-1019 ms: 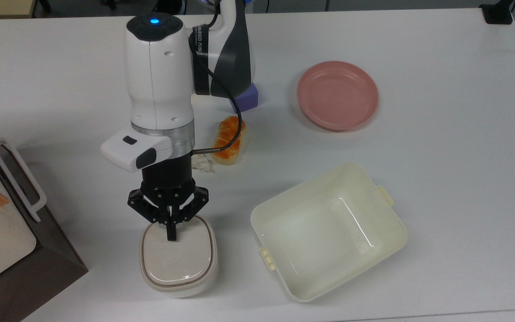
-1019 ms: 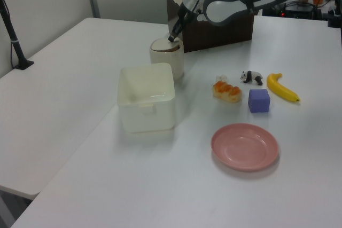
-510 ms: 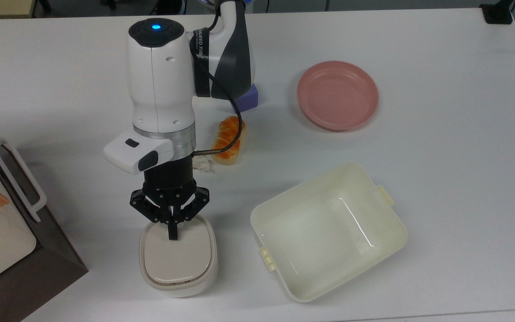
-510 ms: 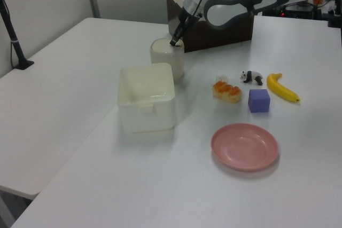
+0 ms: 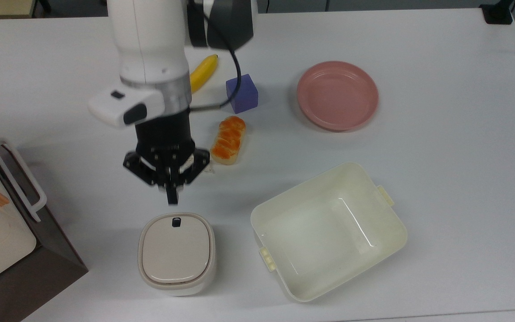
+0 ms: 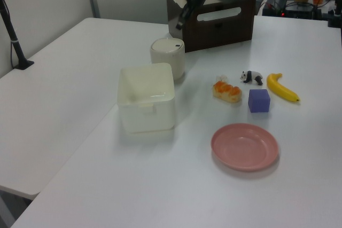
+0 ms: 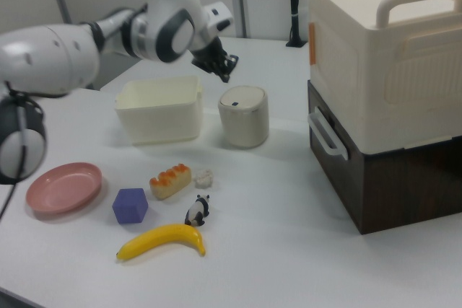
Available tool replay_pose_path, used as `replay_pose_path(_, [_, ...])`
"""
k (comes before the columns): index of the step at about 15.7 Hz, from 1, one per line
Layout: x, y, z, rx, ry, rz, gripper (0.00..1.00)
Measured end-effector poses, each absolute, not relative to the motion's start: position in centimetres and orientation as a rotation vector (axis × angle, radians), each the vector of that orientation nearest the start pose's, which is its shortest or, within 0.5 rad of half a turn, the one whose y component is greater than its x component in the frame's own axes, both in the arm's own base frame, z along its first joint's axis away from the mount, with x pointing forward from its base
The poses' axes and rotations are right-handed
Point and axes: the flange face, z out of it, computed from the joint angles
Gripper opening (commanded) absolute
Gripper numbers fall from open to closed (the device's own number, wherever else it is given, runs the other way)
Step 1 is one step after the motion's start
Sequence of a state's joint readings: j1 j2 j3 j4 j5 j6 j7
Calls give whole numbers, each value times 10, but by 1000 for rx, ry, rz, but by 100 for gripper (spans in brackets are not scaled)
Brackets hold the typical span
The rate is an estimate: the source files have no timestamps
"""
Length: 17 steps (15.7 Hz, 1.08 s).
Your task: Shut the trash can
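Note:
The trash can (image 5: 176,253) (image 6: 168,56) (image 7: 244,115) is a small beige rounded bin standing on the white table. Its flat lid lies down flush on the rim, and a small black button (image 5: 176,222) sits at the lid's far edge. My gripper (image 5: 172,198) (image 6: 179,25) (image 7: 227,76) hangs in the air above the bin, clear of the lid. Its black fingers are shut together with nothing between them. In the top view the fingertips sit just above the button's edge of the can.
A cream rectangular tub (image 5: 329,230) stands open to the top view's right of the can. A dark brown box with a white handle (image 5: 14,232) is at the top view's left. A bread roll (image 5: 227,140), purple cube (image 5: 242,93), banana (image 5: 204,71) and pink plate (image 5: 337,95) lie farther back.
My gripper has lifted off the lid and pulled up and back from the trash can. The lid now lies flat and shut, with its black button showing.

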<state>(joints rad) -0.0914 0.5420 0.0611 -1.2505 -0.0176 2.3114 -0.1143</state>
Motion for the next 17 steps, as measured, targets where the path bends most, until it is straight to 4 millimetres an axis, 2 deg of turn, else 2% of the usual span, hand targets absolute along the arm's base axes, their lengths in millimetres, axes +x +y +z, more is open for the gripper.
replay_pose_path(3, [712,-31,541,-3084,-84,-694,0])
replay_pose_path(8, [623,-25,571,-3146,-59,-285,0])
replay_pose_path(10, [602,-24,580,-3154,-60,-215,0])
replay_pose_path(13, [576,-21,582,-3164,-65,-157,3])
replay_pose_path(14, [569,-19,581,-3166,-64,-132,8])
replay_pose_path(15, [562,-18,580,-3167,-48,-105,29])
replay_pose_path(16, [558,-17,580,-3167,-17,-88,34])
replay_pose_path(17, [556,-17,580,-3168,18,-78,54])
